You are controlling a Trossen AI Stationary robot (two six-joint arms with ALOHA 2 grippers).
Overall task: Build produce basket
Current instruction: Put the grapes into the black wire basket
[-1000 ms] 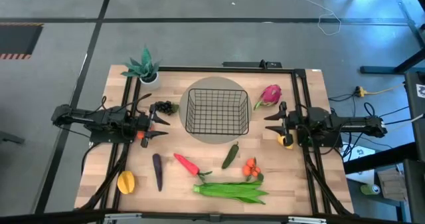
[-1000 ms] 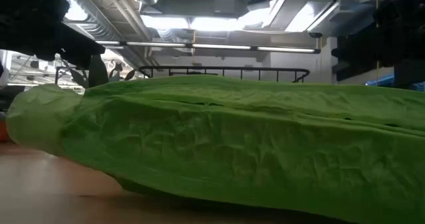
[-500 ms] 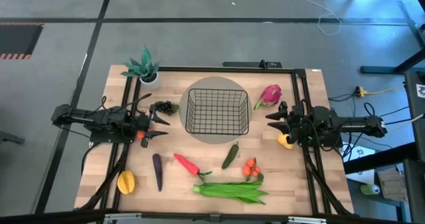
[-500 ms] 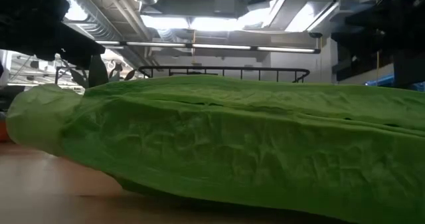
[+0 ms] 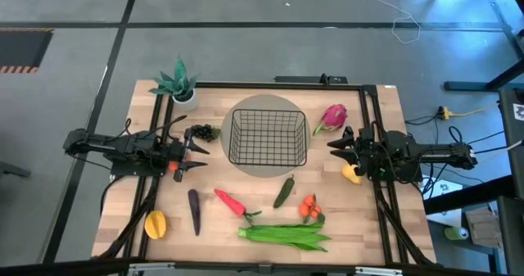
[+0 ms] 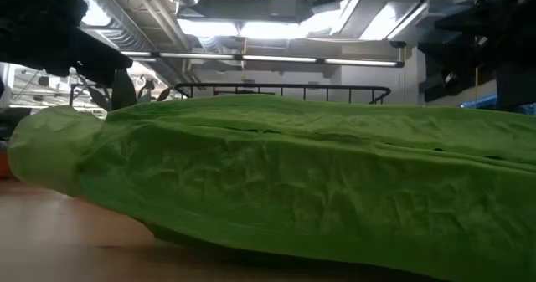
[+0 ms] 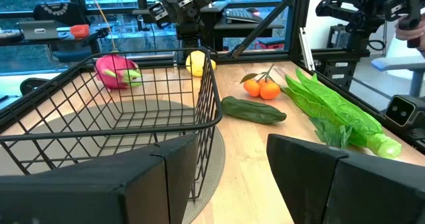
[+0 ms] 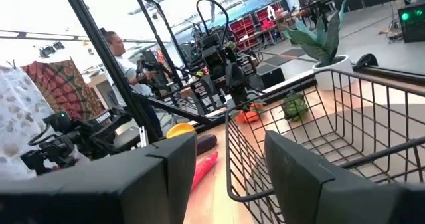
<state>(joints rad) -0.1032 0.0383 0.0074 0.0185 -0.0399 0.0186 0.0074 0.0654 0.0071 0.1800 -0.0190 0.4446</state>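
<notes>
**Wire basket empty, produce loose on table**

Basket [image 5: 267, 138] sits mid-table; dragon fruit [image 5: 333, 116] lies near your right gripper [image 5: 335, 149]. Likely light, slick: grip its middle. Both jaws apart, empty; left gripper [image 5: 193, 151] waits opposite.

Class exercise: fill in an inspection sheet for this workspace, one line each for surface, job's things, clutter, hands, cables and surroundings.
Surface: wooden table with a black frame; a round grey mat lies under the basket.
Job's things: wire basket holds nothing; dragon fruit, grapes, eggplant, red pepper, cucumber, mandarins, leafy bundle, mango and lemon lie around it.
Clutter: potted plant at a far corner.
Hands: left hand open beside the basket, holding nothing; right hand open on the opposite side, holding nothing.
Cables: a yellow cable and a white cable on the floor.
Surroundings: grey floor; a person shows in the right wrist view.
</notes>
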